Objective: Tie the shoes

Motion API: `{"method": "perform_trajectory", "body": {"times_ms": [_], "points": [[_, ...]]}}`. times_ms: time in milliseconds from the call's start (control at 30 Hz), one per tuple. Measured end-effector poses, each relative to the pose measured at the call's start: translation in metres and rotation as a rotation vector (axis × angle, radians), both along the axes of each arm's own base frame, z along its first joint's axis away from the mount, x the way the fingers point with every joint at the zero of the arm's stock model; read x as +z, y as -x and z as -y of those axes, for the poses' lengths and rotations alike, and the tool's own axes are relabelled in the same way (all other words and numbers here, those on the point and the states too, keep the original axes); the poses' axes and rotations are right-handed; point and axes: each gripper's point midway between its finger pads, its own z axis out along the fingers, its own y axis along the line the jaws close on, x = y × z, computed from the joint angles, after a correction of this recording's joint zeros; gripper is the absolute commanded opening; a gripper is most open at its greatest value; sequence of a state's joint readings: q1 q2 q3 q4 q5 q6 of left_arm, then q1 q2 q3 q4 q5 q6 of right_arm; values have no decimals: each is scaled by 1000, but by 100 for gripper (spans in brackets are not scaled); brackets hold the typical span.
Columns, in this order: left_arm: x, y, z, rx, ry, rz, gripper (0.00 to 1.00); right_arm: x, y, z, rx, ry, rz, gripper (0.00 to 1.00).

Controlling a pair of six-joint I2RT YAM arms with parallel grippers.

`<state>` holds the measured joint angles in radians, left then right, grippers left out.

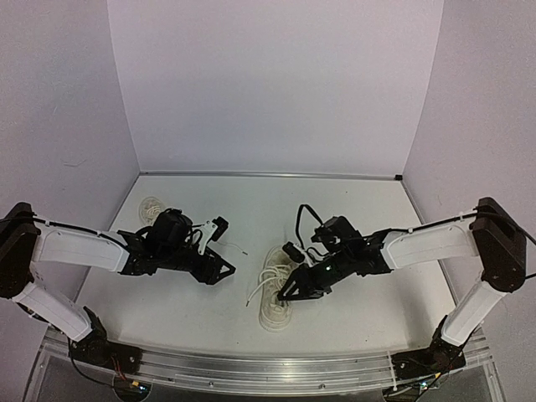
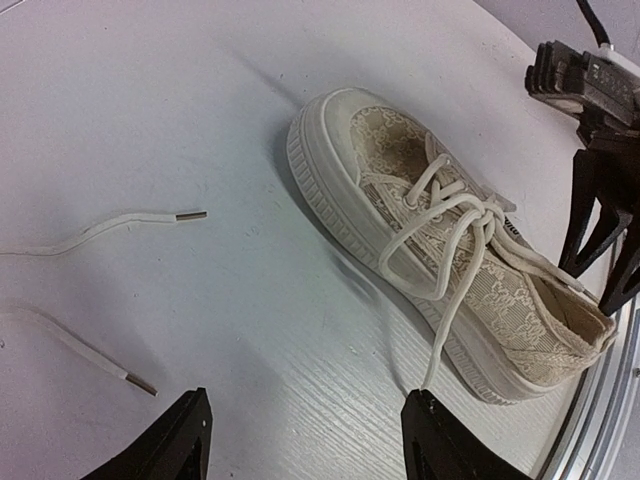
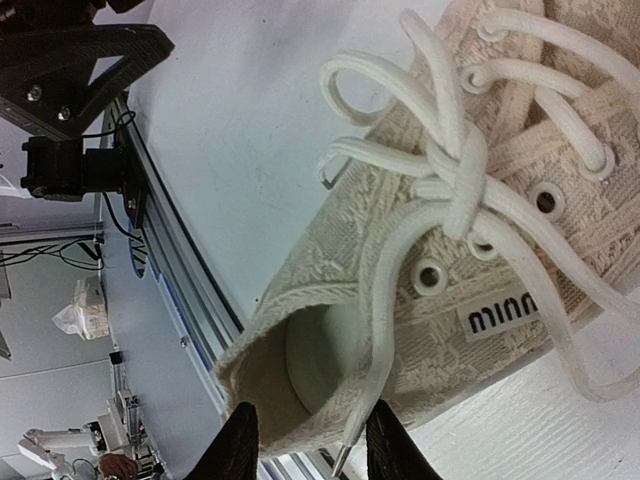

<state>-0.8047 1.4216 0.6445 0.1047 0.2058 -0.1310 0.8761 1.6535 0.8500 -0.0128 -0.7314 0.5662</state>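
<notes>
You've got a white wood-grain surface (image 1: 360, 209), boxed in on 3 sides: back wall (image 1: 276, 84) behind it, left wall (image 1: 59, 100) & right wall (image 1: 494, 92) flanking it, all plain pale lilac. Metal rail (image 1: 268, 364) along its near edge. Light's even, shadows soft. Beyond that edge: blurry lab gear (image 3: 80, 310).

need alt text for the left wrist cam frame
A cream sneaker lies on the white table, toe up-left, its white laces looped into a knot. The open left gripper frames the bottom edge, the right gripper hangs by the heel, and two loose lace ends lie at left.
</notes>
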Motion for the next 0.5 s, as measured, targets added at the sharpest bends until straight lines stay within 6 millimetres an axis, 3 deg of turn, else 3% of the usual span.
{"method": "perform_trajectory", "body": {"times_ms": [267, 500], "points": [[0, 0, 0, 0, 0, 0, 66, 27, -14, -22, 13, -79, 35, 34], [-8, 9, -5, -13, -1, -13, 61, 17, -26, -38, 16, -73, 28, 35]]}}
